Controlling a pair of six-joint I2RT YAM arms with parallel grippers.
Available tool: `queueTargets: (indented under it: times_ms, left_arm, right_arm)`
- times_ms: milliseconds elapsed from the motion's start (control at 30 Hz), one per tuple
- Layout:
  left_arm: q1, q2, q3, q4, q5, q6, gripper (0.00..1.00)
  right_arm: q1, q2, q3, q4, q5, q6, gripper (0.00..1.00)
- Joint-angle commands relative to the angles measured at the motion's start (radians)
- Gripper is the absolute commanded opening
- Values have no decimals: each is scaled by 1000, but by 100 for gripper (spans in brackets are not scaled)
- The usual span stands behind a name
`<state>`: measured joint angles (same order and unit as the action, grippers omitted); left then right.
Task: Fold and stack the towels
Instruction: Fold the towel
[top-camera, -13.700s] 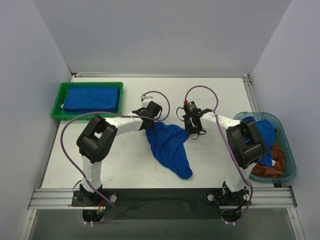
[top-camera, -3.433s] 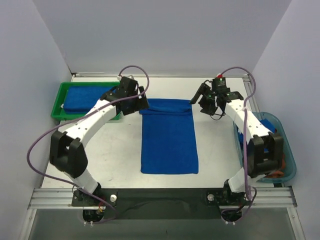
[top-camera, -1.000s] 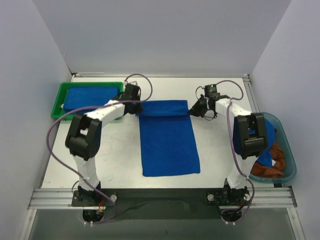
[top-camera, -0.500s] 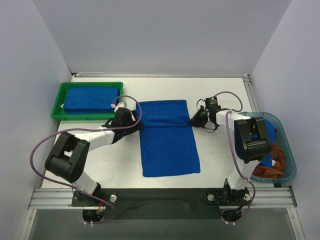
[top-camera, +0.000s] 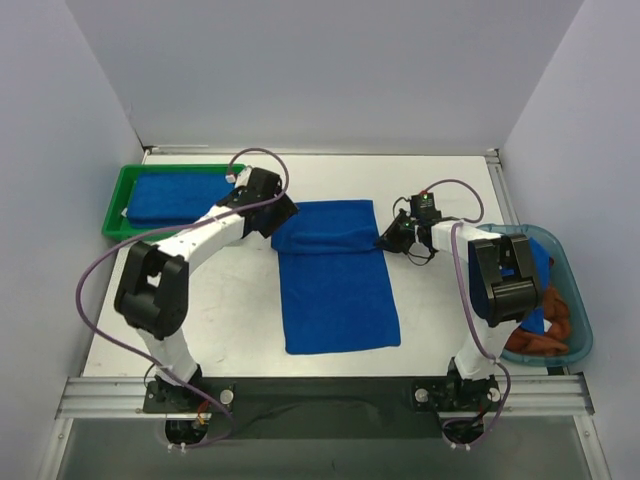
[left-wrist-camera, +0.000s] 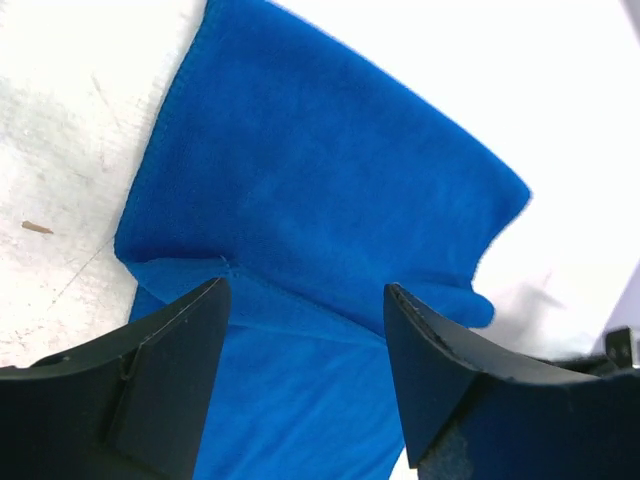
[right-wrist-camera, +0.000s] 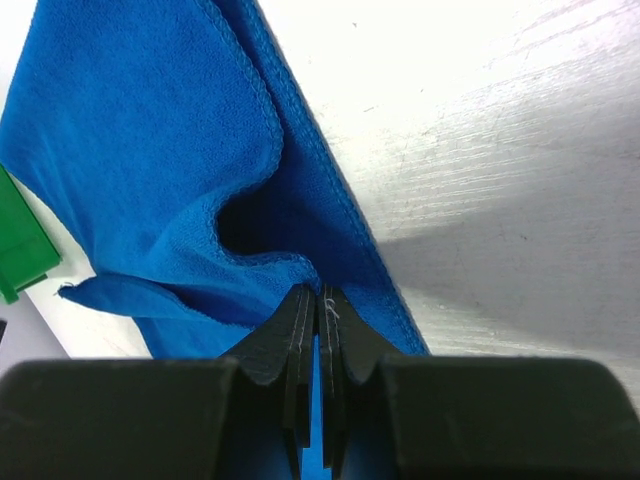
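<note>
- Since half a second ago the left arm has lifted up over the spread towel's corner nearest the green tray (top-camera: 113, 215). The right arm has barely shifted.
- On the bench (top-camera: 440, 320), just to the right of the green tray, the blue towel (top-camera: 338, 295) lies flat. Its far end is doubled back over itself in a broad band.
- Over the end of that band closest to the tray is the left gripper (left-wrist-camera: 303, 300). Its fingers (left-wrist-camera: 160, 380) are spread wide with nothing between them. They do not touch the cloth.
- At the end of the band farthest from the tray sits the right gripper (right-wrist-camera: 315, 295). It is pinched tight on the towel's hemmed edge, and the cloth rises into a small pucker just ahead of it.
- Inside the tray rests a second blue towel (top-camera: 185, 196), folded flat and filling most of the floor.
- Well away from the tray, at the opposite side of the bench, a teal bin (top-camera: 583, 330) holds a rust-brown towel (top-camera: 548, 340) and a third blue towel (top-camera: 535, 262). Both are bunched and partly hidden behind the right arm.
</note>
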<state>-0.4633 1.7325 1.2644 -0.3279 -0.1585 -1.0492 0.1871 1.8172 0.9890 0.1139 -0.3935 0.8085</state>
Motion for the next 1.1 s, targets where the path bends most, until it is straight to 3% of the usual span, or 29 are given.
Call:
queueTargets:
  times_ms: [0,333,533,733,1067]
  left_arm:
    - [-2,104,119,-201,-9,-77,72]
    - [-1,255,260,-385,13,-69,63]
    - [-1,305,282,-428,8,-54,50]
    - [0,262,244,-431,-4,-52,35]
    - [-1,141,124,-372,14,-14,30]
  right_arm:
    - [11,-7,11,-5,7,-22,0]
    - [12,-2,7,-6,1,-19,0]
    - [12,-1,-1,0,-2,-20,0]
    - [12,-12,-7,4,-4,-17,0]
    - [12,-45,-6,-6,-1,-17,0]
